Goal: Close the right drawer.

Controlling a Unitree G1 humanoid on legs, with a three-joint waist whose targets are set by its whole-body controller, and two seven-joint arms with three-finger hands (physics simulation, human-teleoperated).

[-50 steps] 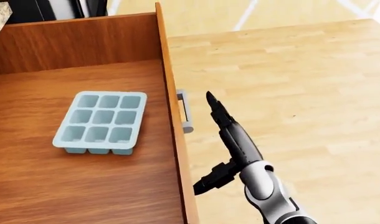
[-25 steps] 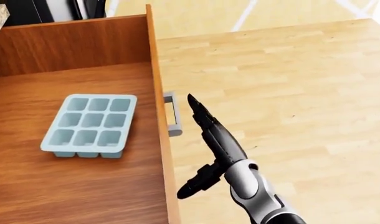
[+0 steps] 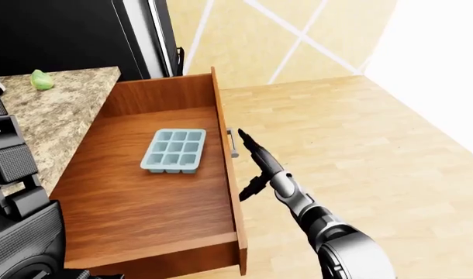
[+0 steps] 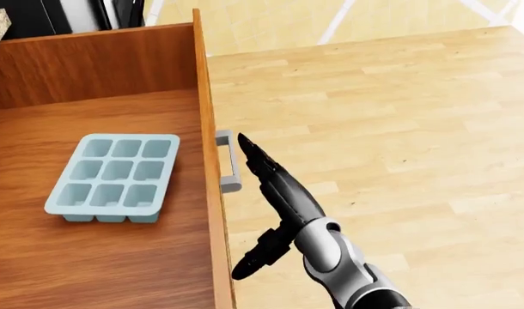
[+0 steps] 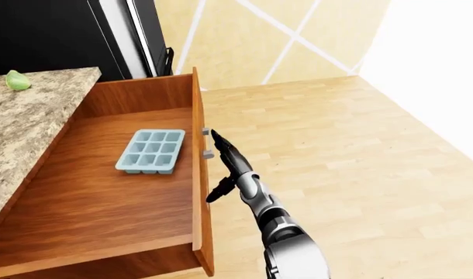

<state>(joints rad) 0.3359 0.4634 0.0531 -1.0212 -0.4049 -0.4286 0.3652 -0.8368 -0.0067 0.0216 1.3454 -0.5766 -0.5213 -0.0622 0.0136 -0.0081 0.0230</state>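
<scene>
The drawer [image 4: 98,257] stood pulled wide open and filled the left half of the head view. Its wooden front panel [image 4: 209,161] ran as a thin edge from the top of that view down to the bottom. A small grey handle [image 4: 227,161] stuck out from the panel toward the right, near the middle of the view.

Inside the drawer lay a pale blue ice cube tray [image 4: 114,177] with nine little cups. It sat flat on the drawer floor in the left middle of the head view, near the panel but not touching it.

The right robot hand [image 4: 249,151] came up from the bottom of the head view. Its long dark fingers [image 4: 260,162] were stretched out straight and held nothing (one shorter finger poked down and to the left, lower in the view). The fingertip was just beside the handle; I could not tell if it touched.

In the left-eye view a speckled stone bench [image 3: 54,110] ran along the left of the drawer. A small green thing [image 3: 40,80] lay on it in the upper left. Light wooden floor [image 4: 391,129] filled the right side of every view. The left robot hand showed at the left edge of the left-eye view.
</scene>
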